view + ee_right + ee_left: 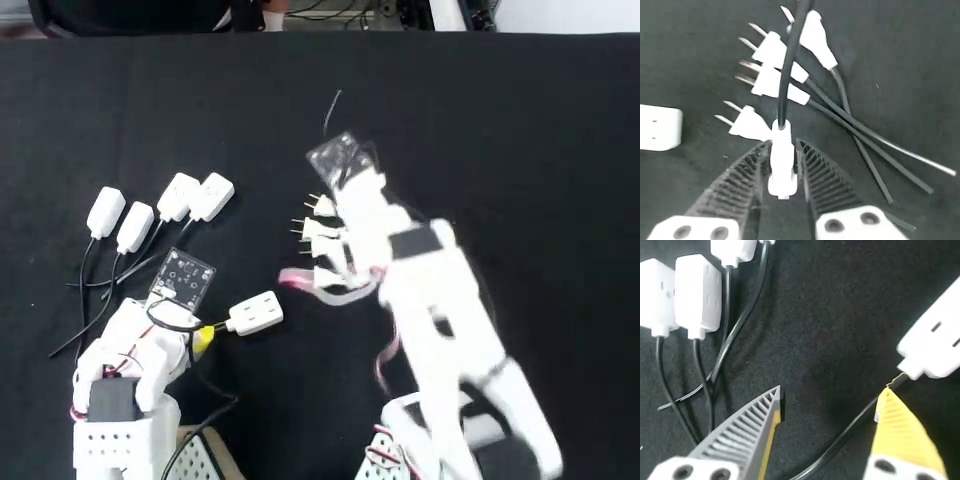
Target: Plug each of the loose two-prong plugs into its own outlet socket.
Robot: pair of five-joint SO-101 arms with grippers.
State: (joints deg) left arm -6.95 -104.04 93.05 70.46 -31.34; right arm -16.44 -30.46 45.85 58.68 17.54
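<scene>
My right gripper (782,150) is shut on a white plug (781,167); its black cord (790,60) runs away from the wrist and its prongs are hidden. Several loose two-prong plugs (771,82) lie just beyond it, prongs toward a single white outlet socket (657,127). In the high view the right gripper (325,283) sits among these plugs (318,228). My left gripper (832,392) stands open low over the cloth, its yellow fingertip (890,400) beside that single socket (937,340), which lies left of centre (255,313), toward the near edge. Several more sockets (135,227) lie at the left.
Black socket cords (722,355) trail across the black cloth between the left sockets and my left arm. A small dark board (182,275) is mounted on the left arm. The far and right parts of the table (520,130) are bare cloth.
</scene>
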